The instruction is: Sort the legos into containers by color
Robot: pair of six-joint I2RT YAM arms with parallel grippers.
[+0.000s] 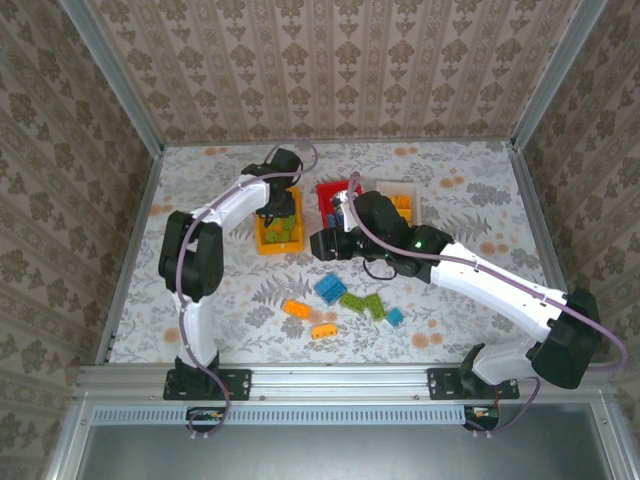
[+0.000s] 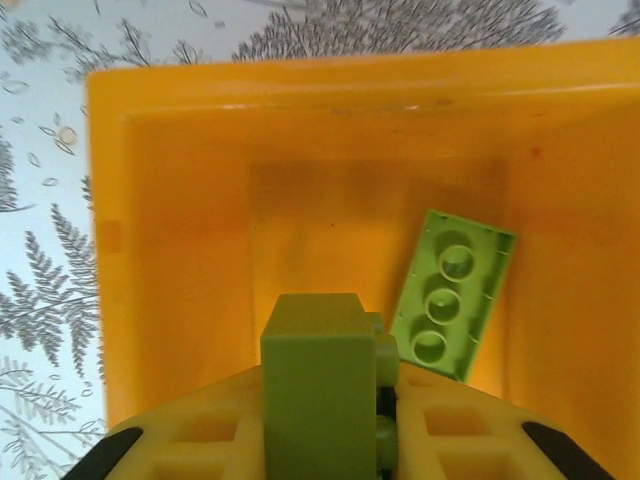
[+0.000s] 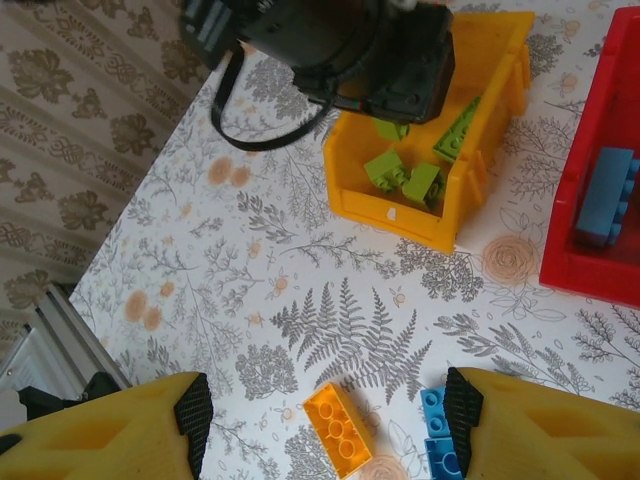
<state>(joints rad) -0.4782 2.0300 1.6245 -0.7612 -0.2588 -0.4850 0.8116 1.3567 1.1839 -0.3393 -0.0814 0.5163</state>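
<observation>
My left gripper (image 2: 322, 420) is shut on a green lego (image 2: 318, 380) and hangs over the inside of the yellow-orange container (image 2: 300, 85), where another green lego (image 2: 452, 295) lies flat. From above, that gripper (image 1: 275, 210) sits over the yellow-orange container (image 1: 262, 243). My right gripper (image 3: 328, 412) is open above the table. An orange lego (image 3: 340, 428) lies on the table between its fingers, and two blue legos lie by the right fingertip (image 3: 462, 405). The red container (image 3: 590, 270) holds a blue lego (image 3: 605, 195). The white container (image 1: 412, 190) holds orange legos.
Loose legos lie on the table in front of the containers: two orange (image 1: 296, 309) (image 1: 323, 330), three blue (image 1: 328, 288) (image 1: 395, 317) and two green (image 1: 352, 301) (image 1: 376, 307). Metal frame rails (image 1: 130, 250) border the flower-patterned table.
</observation>
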